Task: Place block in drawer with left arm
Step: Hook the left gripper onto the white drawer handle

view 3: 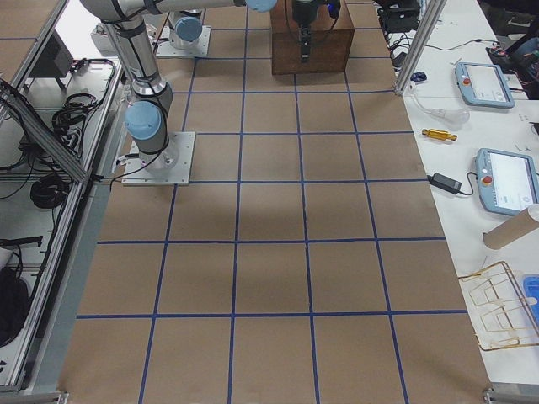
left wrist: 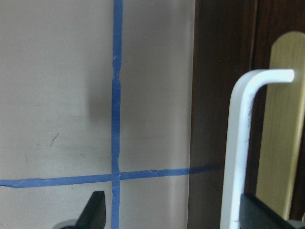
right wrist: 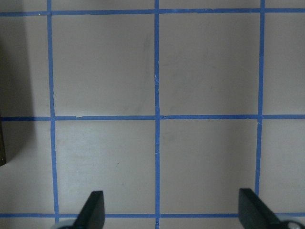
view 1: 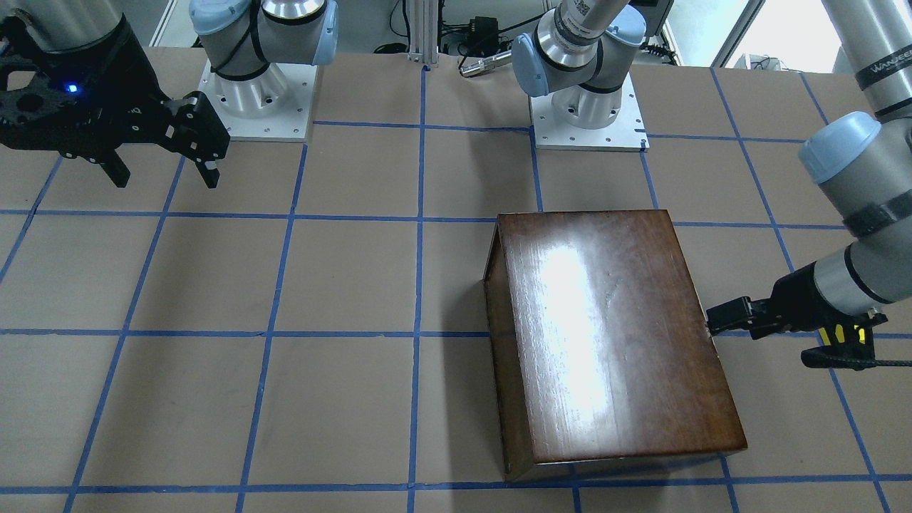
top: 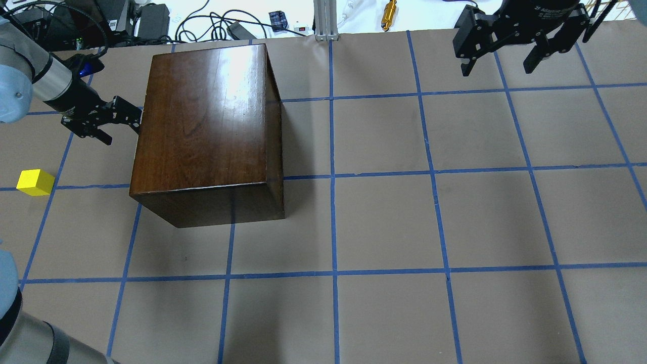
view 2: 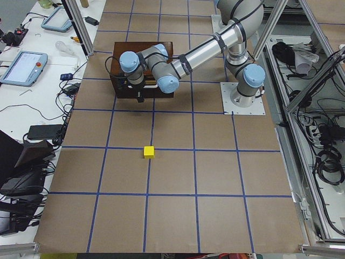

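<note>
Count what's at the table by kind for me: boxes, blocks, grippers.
Wooden box: 1
Yellow block: 1
Grippers: 2, the left gripper and the right gripper
Total: 4
</note>
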Action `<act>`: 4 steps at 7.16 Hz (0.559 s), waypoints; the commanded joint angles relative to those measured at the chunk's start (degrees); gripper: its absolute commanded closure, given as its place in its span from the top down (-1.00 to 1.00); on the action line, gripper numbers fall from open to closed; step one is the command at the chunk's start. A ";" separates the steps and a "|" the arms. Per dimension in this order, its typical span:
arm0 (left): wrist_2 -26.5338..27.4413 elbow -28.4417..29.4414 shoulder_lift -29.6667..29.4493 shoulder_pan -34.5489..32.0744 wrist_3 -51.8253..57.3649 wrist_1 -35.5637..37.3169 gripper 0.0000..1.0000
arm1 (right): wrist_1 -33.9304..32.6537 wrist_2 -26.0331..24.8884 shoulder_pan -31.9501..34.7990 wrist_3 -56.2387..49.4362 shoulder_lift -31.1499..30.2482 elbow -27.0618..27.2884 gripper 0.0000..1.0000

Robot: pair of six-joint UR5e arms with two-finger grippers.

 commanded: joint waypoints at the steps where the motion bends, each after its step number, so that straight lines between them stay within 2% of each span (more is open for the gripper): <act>1: -0.99 0.47 0.14 0.00 -0.21 -0.05 1.00 | 0.00 0.00 -0.06 0.00 -0.01 0.00 1.00; 4: -1.97 -0.23 0.05 0.00 0.31 0.03 1.00 | 0.00 -0.09 0.02 0.00 -0.01 0.00 1.00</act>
